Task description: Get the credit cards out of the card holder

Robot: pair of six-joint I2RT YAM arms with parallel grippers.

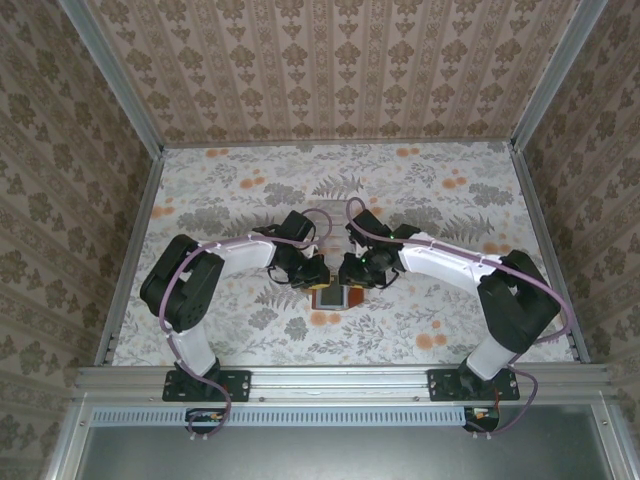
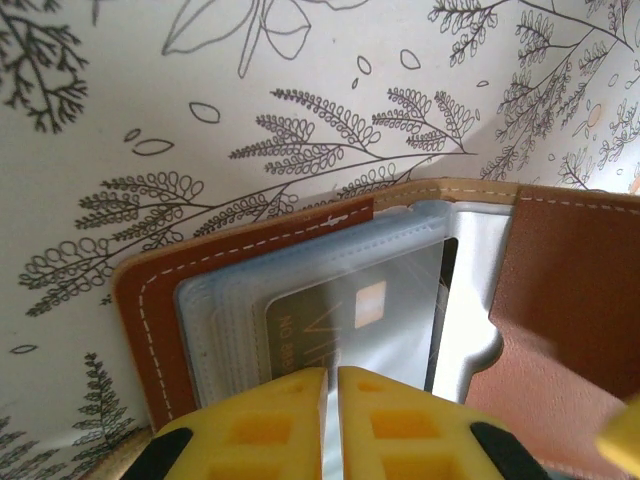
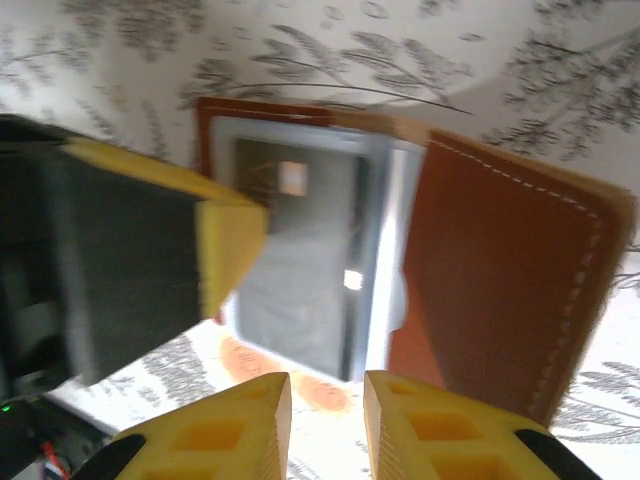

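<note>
Two wrist views bare the card holder's [image 2: 150, 325] sleeved credit card [image 2: 325, 320].

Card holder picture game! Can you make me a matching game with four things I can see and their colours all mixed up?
Things:
1. card holder
2. credit card
3. left tool
4. table

Colours:
A. yellow
B. white with leaf drawings
C. reddish-brown
D. dark grey

Pairs: 1-C, 2-D, 3-A, 4-B
</note>
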